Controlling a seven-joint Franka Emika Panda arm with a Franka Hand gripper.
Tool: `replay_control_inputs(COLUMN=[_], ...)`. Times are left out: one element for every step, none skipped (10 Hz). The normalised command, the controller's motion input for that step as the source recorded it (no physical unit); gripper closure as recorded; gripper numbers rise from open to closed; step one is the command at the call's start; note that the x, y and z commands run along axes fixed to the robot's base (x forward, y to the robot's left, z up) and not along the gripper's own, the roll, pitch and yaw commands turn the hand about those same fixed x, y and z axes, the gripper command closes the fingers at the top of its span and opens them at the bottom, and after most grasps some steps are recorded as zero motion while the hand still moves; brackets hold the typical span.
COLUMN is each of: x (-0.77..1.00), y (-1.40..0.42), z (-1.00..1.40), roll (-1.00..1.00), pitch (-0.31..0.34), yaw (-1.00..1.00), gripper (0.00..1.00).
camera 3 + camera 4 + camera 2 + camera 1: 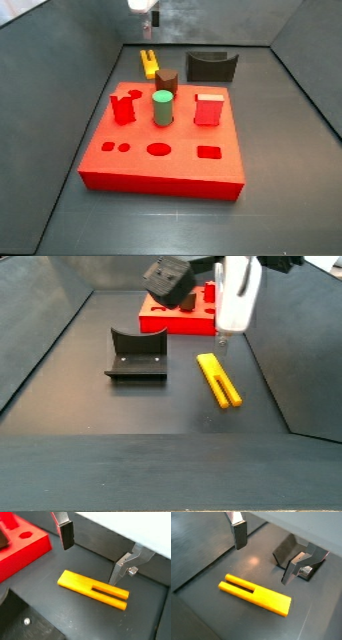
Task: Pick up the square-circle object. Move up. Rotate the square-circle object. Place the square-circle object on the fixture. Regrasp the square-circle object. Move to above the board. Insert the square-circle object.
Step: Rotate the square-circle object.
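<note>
The square-circle object [254, 594] is a slim yellow-orange slotted peg that lies flat on the dark floor; it also shows as the yellow peg [93, 589] [150, 62] [219, 379]. My gripper [263, 564] [90, 565] hangs open just above it, one finger to each side and nothing between them. In the side views the gripper [227, 331] [150, 15] is over the peg's middle. The dark fixture [210, 67] [136, 354] [290, 551] stands beside the peg. The red board [160, 172] [33, 547] [167, 321] lies beyond it.
On the board stand a green cylinder [162, 108], a brown peg [167, 80] and red blocks [209, 109]. Grey walls [80, 60] enclose the floor on all sides.
</note>
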Motion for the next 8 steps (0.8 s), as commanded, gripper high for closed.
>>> replay_control_inputs(x=[0.03,0.03,0.03,0.03,0.03,0.03,0.03,0.03], y=[0.0,0.0,0.0,0.0,0.0,0.0,0.0,0.0], z=[-0.04,-0.04,-0.04,-0.04,-0.04,-0.04,-0.04,-0.04], roll=[0.0,0.0,-0.01,-0.01,-0.01,-0.01,-0.01,-0.01], pitch=[-0.002,-0.002,-0.002,-0.003,-0.003,-0.003,-0.003,-0.003], yaw=[1.0,1.0,1.0,1.0,1.0,1.0,1.0,1.0], gripper=[0.0,0.0,0.0,0.0,0.0,0.0,0.0,0.0])
